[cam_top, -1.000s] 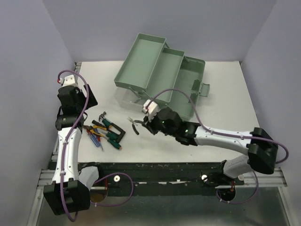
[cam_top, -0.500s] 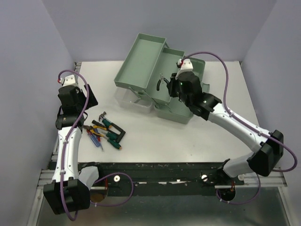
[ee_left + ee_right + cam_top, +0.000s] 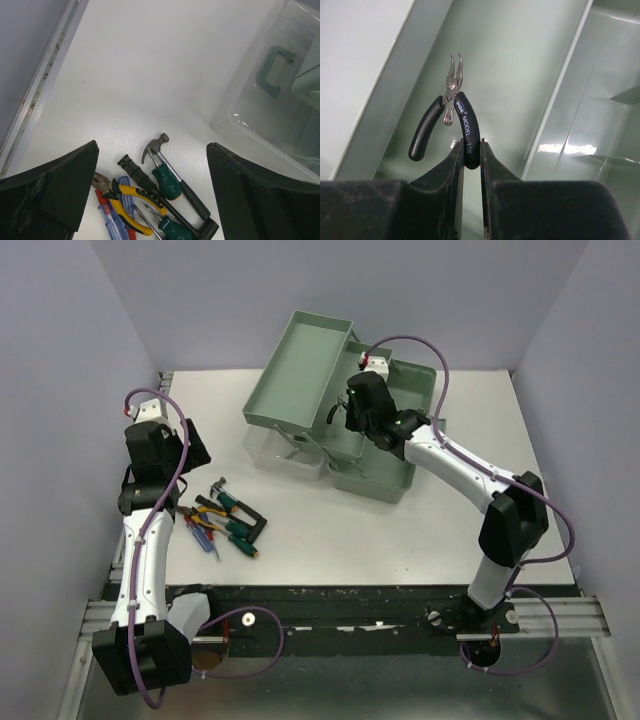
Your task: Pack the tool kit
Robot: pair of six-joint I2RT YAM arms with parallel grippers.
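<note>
**R gripper** (image 3: 469, 150): fingers were clenched on one handle of the black-handled pliers (image 3: 466, 125). The pliers stood out ahead of the fingertips w/ the bent nose pointing away from the wrist. The 2nd handle hung free to the L of the grip.

Just beyond the held pliers lay a tray floor of the sage-green toolbox (image 3: 388, 478), w/ a tray wall running past on the R of the fingers. Which tier it was could not be told. In the overhead view the gripper was over the box's stepped trays, which were spread open.

**L gripper** (image 3: 152, 146): jaws were spread wide and gripped nothing, held above the table (image 3: 150, 60).

Below & btwn its fingers lay the rest of the kit, clustered together:
- Hammer (image 3: 156, 143), approx. mid-gap.
- Green-handled screwdriver (image 3: 167, 181), just beside the hammer.
- Yellow-handled pliers (image 3: 135, 194), toward the L finger.
- Blue & red screwdrivers (image 3: 111, 217), nearest the wrist.

The translucent lid (image 3: 250, 117) w/ its green handle (image 3: 273, 76) sat ahead & to the R of this gripper, apart from the tools.
</note>
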